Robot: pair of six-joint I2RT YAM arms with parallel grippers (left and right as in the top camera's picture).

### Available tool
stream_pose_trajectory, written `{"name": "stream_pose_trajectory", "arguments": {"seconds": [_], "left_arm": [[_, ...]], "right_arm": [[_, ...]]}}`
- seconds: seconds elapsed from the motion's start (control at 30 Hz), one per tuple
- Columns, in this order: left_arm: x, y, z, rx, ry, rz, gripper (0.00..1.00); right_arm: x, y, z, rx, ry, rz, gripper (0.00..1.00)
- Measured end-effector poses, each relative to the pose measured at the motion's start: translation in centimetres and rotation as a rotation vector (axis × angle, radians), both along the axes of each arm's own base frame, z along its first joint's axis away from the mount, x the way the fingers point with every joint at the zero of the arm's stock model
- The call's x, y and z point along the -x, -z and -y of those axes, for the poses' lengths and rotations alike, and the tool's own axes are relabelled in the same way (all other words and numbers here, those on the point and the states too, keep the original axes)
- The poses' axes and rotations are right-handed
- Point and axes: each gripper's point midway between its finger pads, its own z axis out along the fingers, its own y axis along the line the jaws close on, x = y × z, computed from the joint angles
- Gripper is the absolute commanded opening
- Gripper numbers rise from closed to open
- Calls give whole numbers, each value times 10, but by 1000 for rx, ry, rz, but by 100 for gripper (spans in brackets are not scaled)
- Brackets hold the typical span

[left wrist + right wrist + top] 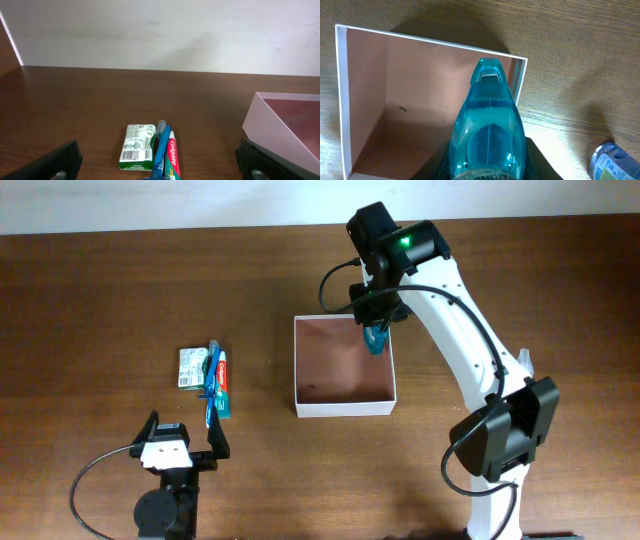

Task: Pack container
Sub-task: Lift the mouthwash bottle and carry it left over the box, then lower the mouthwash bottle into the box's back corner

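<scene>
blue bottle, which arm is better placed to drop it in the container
Right. The right tool grips the blue bottle over the container; the left tool sits open near the toothpaste.

Lab-like robot bench, dark wooden table [100,290], plain white wall [160,30]

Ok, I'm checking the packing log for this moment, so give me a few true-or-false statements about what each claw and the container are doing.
The right claw holds a clear blue bottle over the container. True.
The toothpaste is already in the container. False: it lies on the table left of the container, beside a green and white packet.
The left claw is open and holds nothing. True.
The container lies tipped on its side. False: it sits flat, open side up.
</scene>
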Motion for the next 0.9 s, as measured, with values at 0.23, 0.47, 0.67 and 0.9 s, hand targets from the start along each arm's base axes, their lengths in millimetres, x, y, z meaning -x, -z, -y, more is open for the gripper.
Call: {"name": "stream_pose_trajectory", "arguments": {"seconds": [0.23, 0.47, 0.67, 0.9], "left_arm": [[0, 0, 0, 0, 0, 0, 99], [0, 0, 0, 0, 0, 0, 99], [0, 0, 0, 0, 0, 0, 99], [0, 0, 0, 0, 0, 0, 99]], "right_arm": [[-1, 9, 0, 2, 1, -3, 28], [-3, 18, -1, 3, 3, -5, 28], [-3, 27, -1, 6, 3, -11, 28], [-5, 34, 2, 25, 7, -8, 28]]}}
